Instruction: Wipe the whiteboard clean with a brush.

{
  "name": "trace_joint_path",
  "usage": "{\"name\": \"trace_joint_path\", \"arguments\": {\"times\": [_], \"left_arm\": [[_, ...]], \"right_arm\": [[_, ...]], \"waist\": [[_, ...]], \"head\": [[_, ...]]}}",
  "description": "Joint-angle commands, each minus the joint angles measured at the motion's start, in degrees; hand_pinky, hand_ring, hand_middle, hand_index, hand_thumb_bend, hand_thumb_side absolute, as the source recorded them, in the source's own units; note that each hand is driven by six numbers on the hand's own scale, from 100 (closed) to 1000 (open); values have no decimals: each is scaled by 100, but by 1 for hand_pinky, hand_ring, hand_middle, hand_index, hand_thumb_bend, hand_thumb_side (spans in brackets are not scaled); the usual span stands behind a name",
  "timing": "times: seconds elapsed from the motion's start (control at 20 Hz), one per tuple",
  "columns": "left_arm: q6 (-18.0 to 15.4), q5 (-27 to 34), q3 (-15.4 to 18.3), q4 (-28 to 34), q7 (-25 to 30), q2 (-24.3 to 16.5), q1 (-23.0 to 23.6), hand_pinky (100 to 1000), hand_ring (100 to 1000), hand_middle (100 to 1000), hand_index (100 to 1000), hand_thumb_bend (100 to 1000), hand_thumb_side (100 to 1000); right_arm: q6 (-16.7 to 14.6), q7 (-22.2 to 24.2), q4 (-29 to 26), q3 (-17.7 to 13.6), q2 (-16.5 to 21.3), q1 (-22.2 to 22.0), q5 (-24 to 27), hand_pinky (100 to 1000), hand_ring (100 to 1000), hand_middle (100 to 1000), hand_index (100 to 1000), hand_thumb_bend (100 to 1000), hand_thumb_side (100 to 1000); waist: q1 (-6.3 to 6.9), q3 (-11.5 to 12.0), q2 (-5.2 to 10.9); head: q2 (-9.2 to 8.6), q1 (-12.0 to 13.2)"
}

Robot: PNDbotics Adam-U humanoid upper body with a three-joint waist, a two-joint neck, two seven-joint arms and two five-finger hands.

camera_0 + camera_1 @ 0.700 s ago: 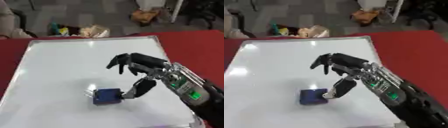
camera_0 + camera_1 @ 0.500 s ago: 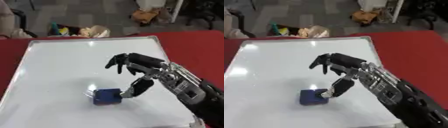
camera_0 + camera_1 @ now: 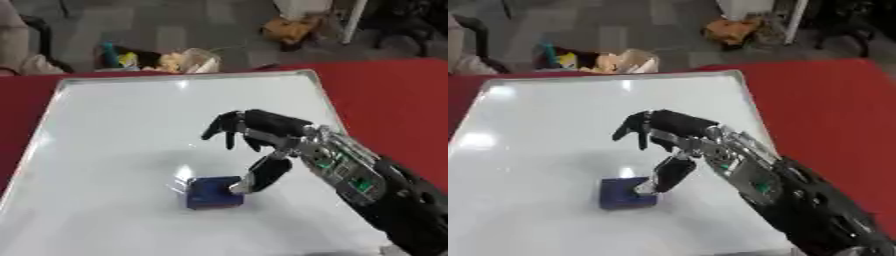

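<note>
1. Sitting flat on the whiteboard (image 3: 114,130), the brush (image 3: 213,192) was a small blue block in the near-centre part of the board, toward my side.
2. My right hand (image 3: 267,135) came in from the lower right and hung over the brush. Thumb tip hung above the block's right part; the fingers (image 3: 229,131) arched above and beyond it, spread, not closed on anything. So: unclenched, nothing grasped.
3. I saw no marks on the white board surface, only glare spots.
4. Whiteboard lay on a red table (image 3: 394,95), which showed on both sides of it.
5. Beyond the far edge I saw grey floor with some clutter (image 3: 162,59), including coloured items and a bag.
6. My left hand was out of both views.
</note>
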State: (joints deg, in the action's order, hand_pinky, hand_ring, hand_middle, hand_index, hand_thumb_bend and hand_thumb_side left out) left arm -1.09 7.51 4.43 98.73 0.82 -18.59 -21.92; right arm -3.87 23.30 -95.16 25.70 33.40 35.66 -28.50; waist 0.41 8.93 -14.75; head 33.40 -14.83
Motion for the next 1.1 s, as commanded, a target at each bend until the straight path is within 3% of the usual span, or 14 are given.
{"name": "trace_joint_path", "arguments": {"times": [0.05,0.5,1.1], "left_arm": [[-3,19,-11,90,22,-65,-98,499,628,618,722,743,847],[-2,25,-18,92,31,-43,-121,499,628,619,722,743,847],[-3,25,-15,91,29,-44,-122,499,629,619,722,743,847]], "right_arm": [[-83,0,150,10,-27,133,-131,253,612,804,872,503,413],[-280,20,655,107,-247,156,-356,251,609,803,871,504,410],[-371,39,829,165,-276,71,-473,247,596,796,871,495,412]], "waist": [[14,16,82],[33,51,65],[46,21,60]], "head": [[-53,-34],[-61,-52],[-28,-34]]}}
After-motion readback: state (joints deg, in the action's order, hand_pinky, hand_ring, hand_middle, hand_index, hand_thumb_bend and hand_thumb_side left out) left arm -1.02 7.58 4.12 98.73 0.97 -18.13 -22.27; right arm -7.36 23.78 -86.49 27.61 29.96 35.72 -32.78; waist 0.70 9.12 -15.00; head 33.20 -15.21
